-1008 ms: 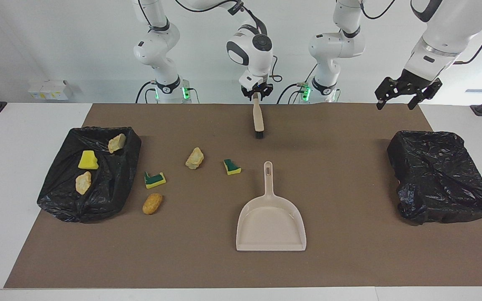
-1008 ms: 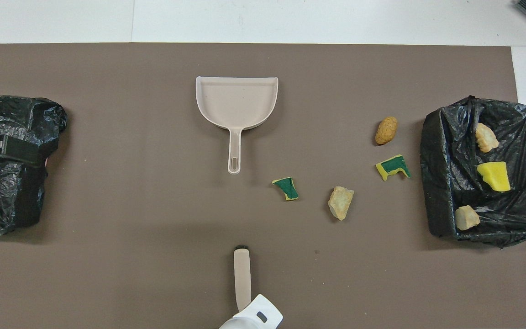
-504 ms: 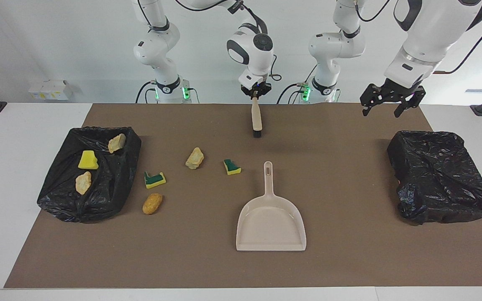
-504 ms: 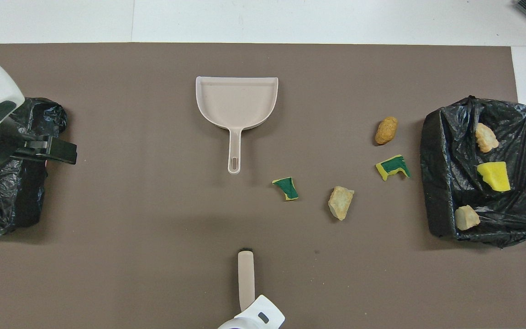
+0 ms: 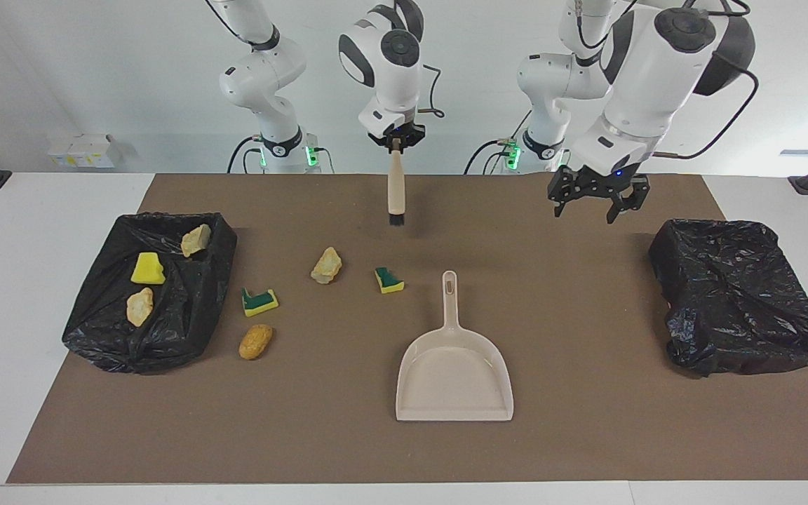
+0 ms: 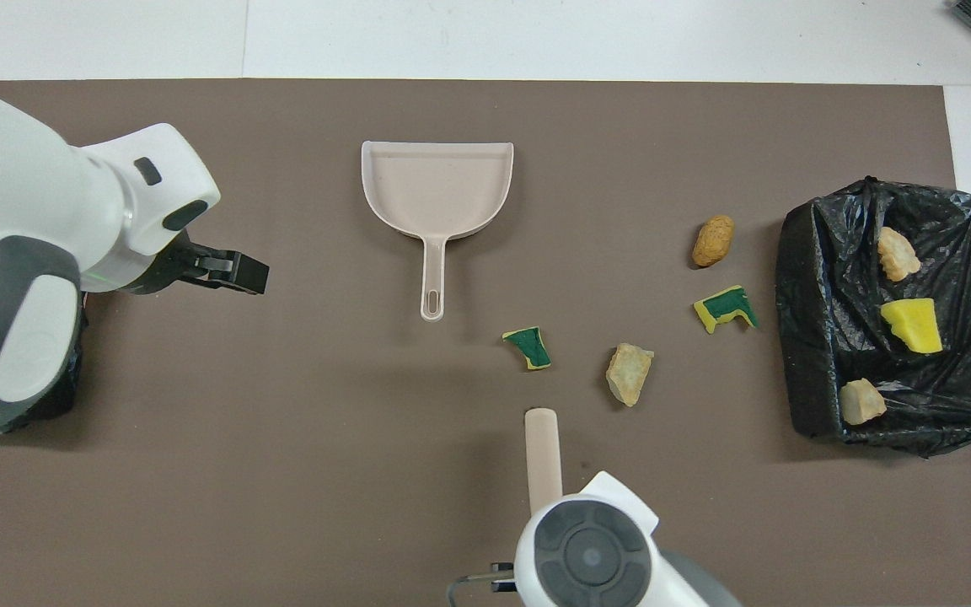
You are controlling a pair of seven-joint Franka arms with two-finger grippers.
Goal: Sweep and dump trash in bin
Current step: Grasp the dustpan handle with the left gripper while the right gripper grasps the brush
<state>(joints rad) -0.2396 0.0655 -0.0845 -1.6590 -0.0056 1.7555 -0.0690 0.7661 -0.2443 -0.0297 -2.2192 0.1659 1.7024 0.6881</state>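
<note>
Fingers (image 5: 396,142) clamping brush (image 5: 395,189), trash (image 5: 326,266) below

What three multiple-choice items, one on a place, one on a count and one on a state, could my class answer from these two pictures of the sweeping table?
1. Where does the dustpan lie?
A. in a black bag
B. on the brown mat, between the two black bags
C. in the left gripper

2. How many scraps lie on the black bag at the right arm's end?
A. one
B. three
C. five

3. What is the state of the right gripper?
A. shut on the brush
B. open over the dustpan
C. shut on nothing

Answers:
1 B, the pan rests flat on the mat with a bag toward each end.
2 B, a yellow sponge piece and two pale chunks sit there.
3 A, the brush hangs from it, bristles down, above the mat.
</note>
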